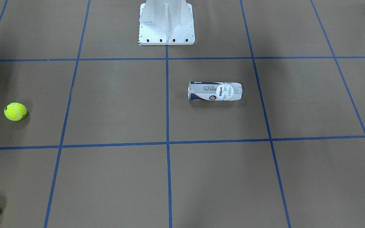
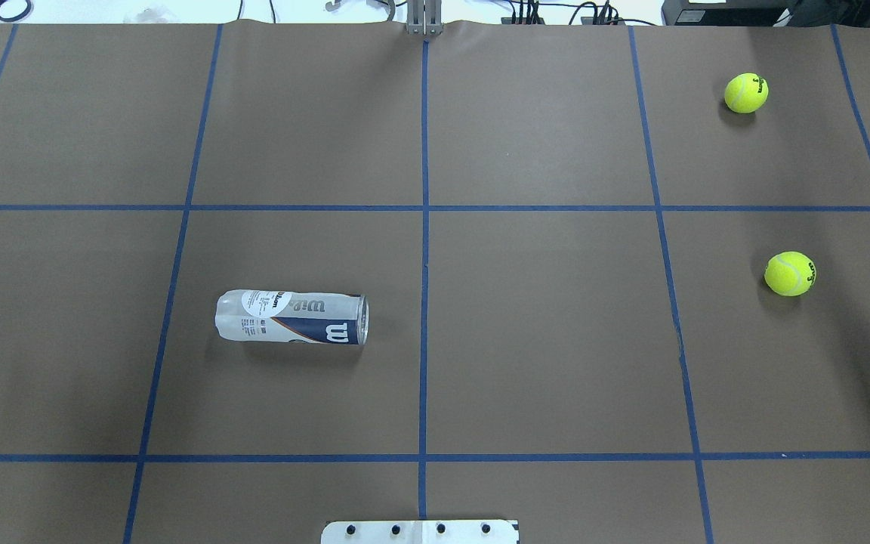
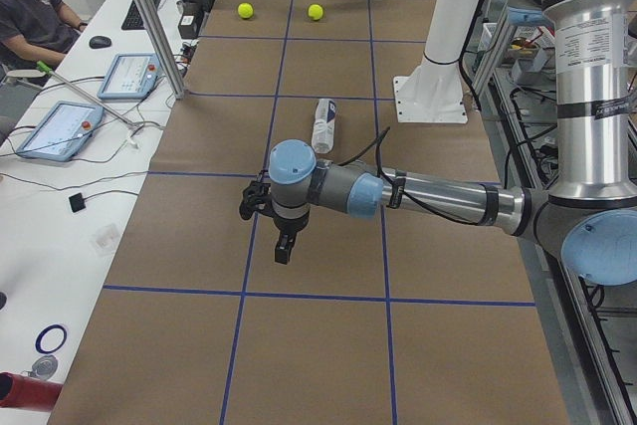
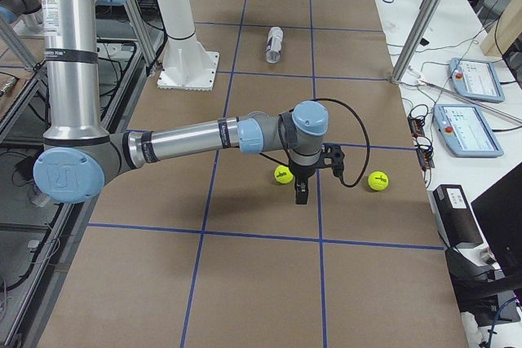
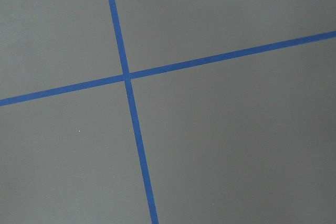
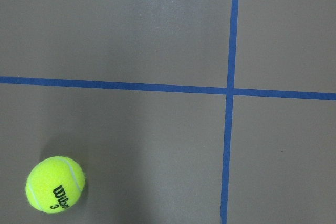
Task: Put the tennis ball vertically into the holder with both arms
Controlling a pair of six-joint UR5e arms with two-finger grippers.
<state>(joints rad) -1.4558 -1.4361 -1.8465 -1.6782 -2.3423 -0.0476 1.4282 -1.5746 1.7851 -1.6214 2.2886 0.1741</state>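
The holder, a clear Wilson can with a navy and white label, lies on its side left of the table's centre line; it also shows in the front view. Two yellow tennis balls rest on the right side. My left gripper hangs above bare table, nearer the left end than the holder. My right gripper hangs just beside one ball, which shows in the right wrist view. I cannot tell whether either gripper is open or shut.
The white pedestal base stands at the robot's edge of the table, at the centre line. Blue tape lines grid the brown table. Tablets and an operator are beyond the far long edge.
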